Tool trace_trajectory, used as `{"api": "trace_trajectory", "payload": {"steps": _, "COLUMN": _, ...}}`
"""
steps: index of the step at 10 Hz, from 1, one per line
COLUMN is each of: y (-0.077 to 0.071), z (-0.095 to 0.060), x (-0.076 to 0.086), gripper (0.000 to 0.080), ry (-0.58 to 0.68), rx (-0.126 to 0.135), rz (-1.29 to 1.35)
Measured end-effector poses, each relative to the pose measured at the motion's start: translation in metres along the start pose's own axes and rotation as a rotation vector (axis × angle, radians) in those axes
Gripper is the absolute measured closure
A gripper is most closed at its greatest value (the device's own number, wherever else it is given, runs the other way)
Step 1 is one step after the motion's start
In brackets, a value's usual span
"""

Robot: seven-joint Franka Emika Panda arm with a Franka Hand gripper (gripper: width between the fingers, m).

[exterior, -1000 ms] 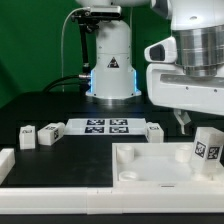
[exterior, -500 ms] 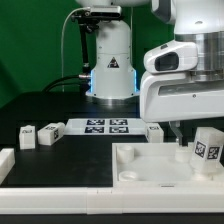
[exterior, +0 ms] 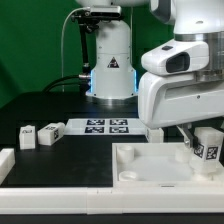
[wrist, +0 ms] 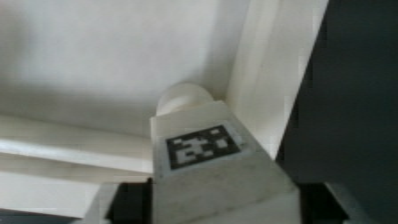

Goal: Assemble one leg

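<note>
The leg (exterior: 207, 146), a small white block with a black-and-white tag, stands upright on the right corner of the big white square panel (exterior: 150, 165). My gripper (exterior: 192, 133) has come down over it from above. In the wrist view the leg (wrist: 199, 150) fills the space between my two dark fingers, and the gripper (wrist: 217, 205) is closing on it from both sides. The panel's raised rim (wrist: 267, 70) runs beside the leg. The leg's foot is hidden.
Two loose tagged legs (exterior: 27, 135) (exterior: 49, 131) lie at the exterior view's left. The marker board (exterior: 106, 126) lies behind the panel, with another leg (exterior: 153, 129) at its right end. A white part (exterior: 6, 160) sits at the front left. The robot base (exterior: 110, 60) stands behind.
My gripper has moved down, closing in over the standing leg. The leg and the panel have not moved.
</note>
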State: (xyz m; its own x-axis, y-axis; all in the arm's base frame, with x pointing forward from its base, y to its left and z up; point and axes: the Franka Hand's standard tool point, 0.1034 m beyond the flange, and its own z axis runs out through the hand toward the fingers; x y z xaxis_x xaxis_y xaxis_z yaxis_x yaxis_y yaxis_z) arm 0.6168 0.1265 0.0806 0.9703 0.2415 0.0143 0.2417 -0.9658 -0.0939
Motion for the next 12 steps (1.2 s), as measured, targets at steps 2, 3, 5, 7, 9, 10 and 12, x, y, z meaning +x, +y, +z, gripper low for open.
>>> {"api": "trace_trajectory", "payload": {"steps": 2, "y": 0.0039, "z": 0.0, "x": -0.0004, "gripper": 0.0503, "ry": 0.0, "rx": -0.004, "rz": 0.004}}
{"api": "trace_trajectory", "payload": {"steps": 3, "y": 0.0044, "z": 0.0, "x": -0.0004, "gripper": 0.0503, "ry": 0.0, "rx": -0.003, "rz": 0.014}}
{"api": "trace_trajectory", "payload": {"steps": 5, "y": 0.0049, "z": 0.0001, "x": -0.0005, "gripper": 0.0503, "ry": 0.0, "rx": -0.003, "rz": 0.043}}
{"api": "trace_trajectory", "payload": {"steps": 7, "y": 0.0055, "z": -0.0003, "x": 0.0008, "gripper": 0.0504, "ry": 0.008, "rx": 0.001, "rz": 0.246}}
{"api": "trace_trajectory", "payload": {"steps": 9, "y": 0.0059, "z": -0.0009, "x": 0.0031, "gripper": 0.0504, "ry": 0.03, "rx": 0.0, "rz": 0.579}}
{"api": "trace_trajectory", "payload": {"steps": 10, "y": 0.0061, "z": 0.0001, "x": 0.0032, "gripper": 0.0504, "ry": 0.034, "rx": 0.0, "rz": 0.715}}
{"api": "trace_trajectory", "payload": {"steps": 12, "y": 0.007, "z": 0.0027, "x": 0.0027, "gripper": 0.0504, "ry": 0.028, "rx": 0.013, "rz": 1.03}}
